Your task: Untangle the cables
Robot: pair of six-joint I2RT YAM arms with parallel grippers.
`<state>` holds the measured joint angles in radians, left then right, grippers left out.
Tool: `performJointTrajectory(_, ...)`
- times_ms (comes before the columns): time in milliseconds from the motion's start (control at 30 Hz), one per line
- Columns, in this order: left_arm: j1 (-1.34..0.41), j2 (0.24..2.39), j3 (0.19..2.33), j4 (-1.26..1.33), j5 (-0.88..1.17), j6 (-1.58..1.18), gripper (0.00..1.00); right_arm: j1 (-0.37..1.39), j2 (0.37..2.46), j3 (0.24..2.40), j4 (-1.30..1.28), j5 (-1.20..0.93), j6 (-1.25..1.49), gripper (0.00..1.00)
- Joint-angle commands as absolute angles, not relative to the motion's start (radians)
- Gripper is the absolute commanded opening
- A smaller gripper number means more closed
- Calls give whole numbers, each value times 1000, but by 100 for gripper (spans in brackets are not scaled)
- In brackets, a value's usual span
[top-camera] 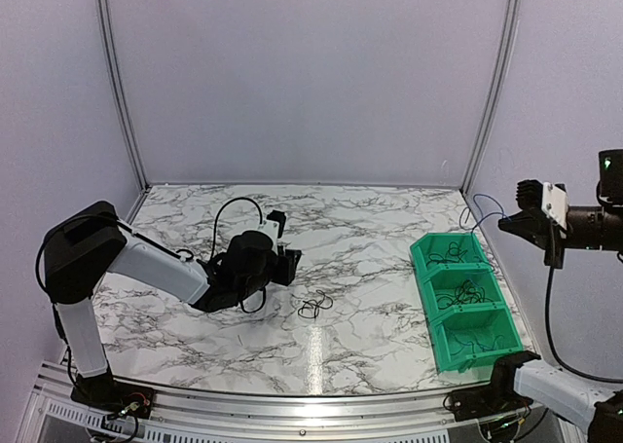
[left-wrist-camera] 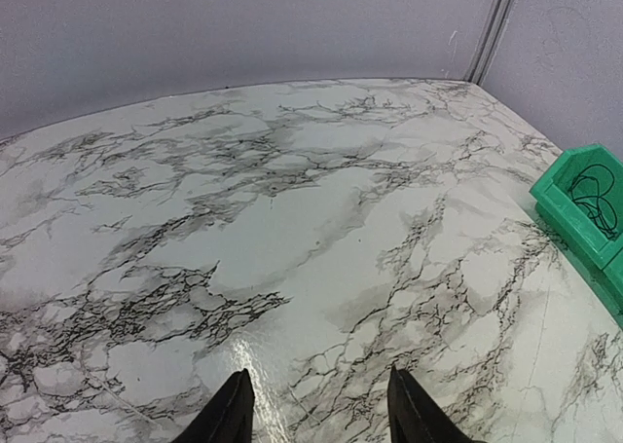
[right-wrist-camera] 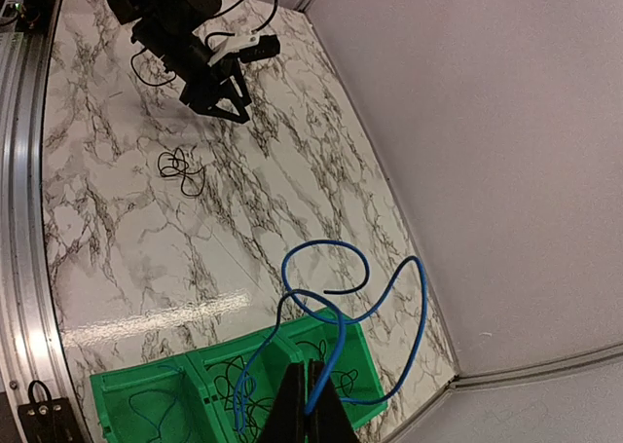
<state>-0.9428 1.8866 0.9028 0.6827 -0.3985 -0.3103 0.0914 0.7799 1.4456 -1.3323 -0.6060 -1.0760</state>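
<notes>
The black cable tangle (top-camera: 314,307) lies flat on the tabletop (top-camera: 370,229), about midway between the left and right edges and somewhat closer to the near edge than the far one. It is a small, loose knot of thin loops, slightly wider from left to right than it is deep. The left gripper (top-camera: 287,266) hangs low just beside it, on its left and far side, so the tangle sits a little toward the near edge and the right from those fingers. In the left wrist view the fingers stand apart with nothing but bare marble between them, and the tangle is out of frame, below the camera's line of sight. The left arm is by far the nearer one, so the next reach probably means drawing that gripper back toward the near edge and down. A second piece, a blue cable (right-wrist-camera: 326,242), hangs in open loops from the right gripper (right-wrist-camera: 311,409), which is pinched closed on it high above the green bin (top-camera: 425,297) by the right edge. All three of the bin's compartments hold cables.
</notes>
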Motion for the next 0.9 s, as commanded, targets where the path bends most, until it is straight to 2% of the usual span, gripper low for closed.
performJointTrajectory(0, -938, 1897, 921, 676, -396, -312, 49, 89, 749, 1459, -1326, -646, -1067, 0)
performJointTrajectory(267, -934, 1893, 914, 675, -406, -297, 49, 89, 667, 1401, -1375, -552, -1079, 0)
performJointTrajectory(567, -933, 1917, 909, 675, -403, -311, 49, 89, 511, 1175, -1376, -392, -1161, 0)
performJointTrajectory(867, -931, 1949, 904, 675, -414, -319, 49, 89, 477, 924, -1374, -245, -1271, 0)
